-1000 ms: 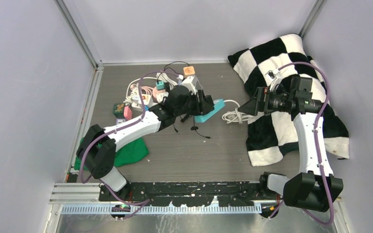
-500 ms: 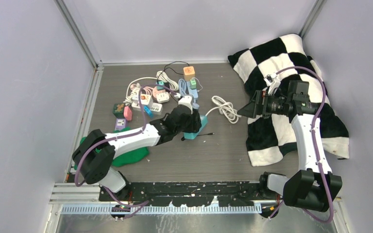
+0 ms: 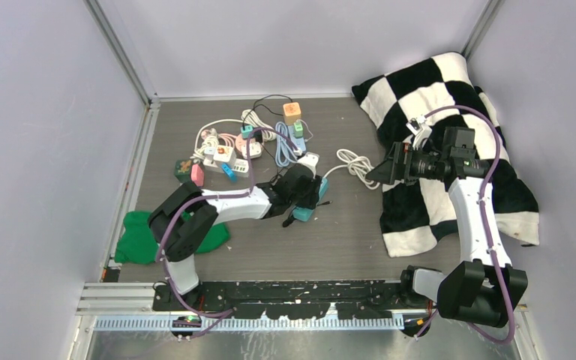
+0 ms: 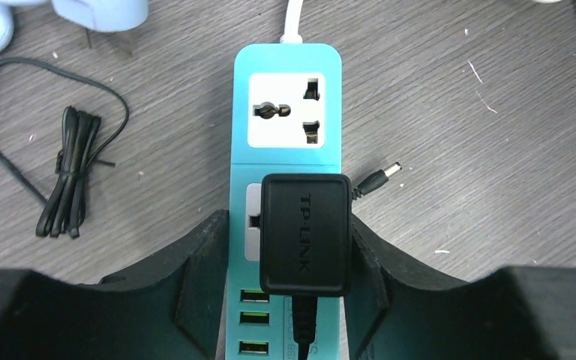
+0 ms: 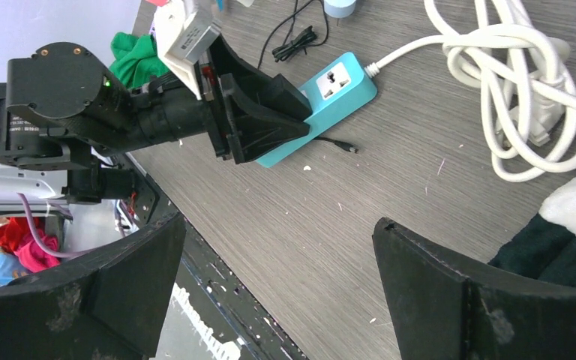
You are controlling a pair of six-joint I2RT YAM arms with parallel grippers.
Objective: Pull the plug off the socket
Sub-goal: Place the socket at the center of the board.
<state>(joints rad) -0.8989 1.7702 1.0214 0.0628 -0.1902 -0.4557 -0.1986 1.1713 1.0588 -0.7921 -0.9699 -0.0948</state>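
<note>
A teal socket strip [image 4: 285, 60] lies flat on the grey table, with a black TP-LINK plug [image 4: 305, 234] seated in its second outlet. My left gripper [image 4: 286, 229] straddles the strip at the plug. Its jaws are shut against the strip's side and the plug's side. In the top view the left gripper [image 3: 300, 196] covers the plug, and only the teal ends of the strip [image 3: 300, 214] show. My right gripper [image 3: 386, 169] hangs open over the edge of the checkered cloth, apart from the strip [image 5: 337, 86], with nothing between its fingers.
The strip's white cord [image 3: 352, 165] lies coiled to its right. A thin black cable bundle [image 4: 67, 180] and a loose barrel connector [image 4: 379, 180] lie beside the strip. A cluster of adapters [image 3: 247, 142] sits behind, a green cloth [image 3: 139, 240] at left, a checkered cloth [image 3: 450, 97] at right.
My left gripper has lowered the teal strip and plug to the table. The right arm has barely shifted.
</note>
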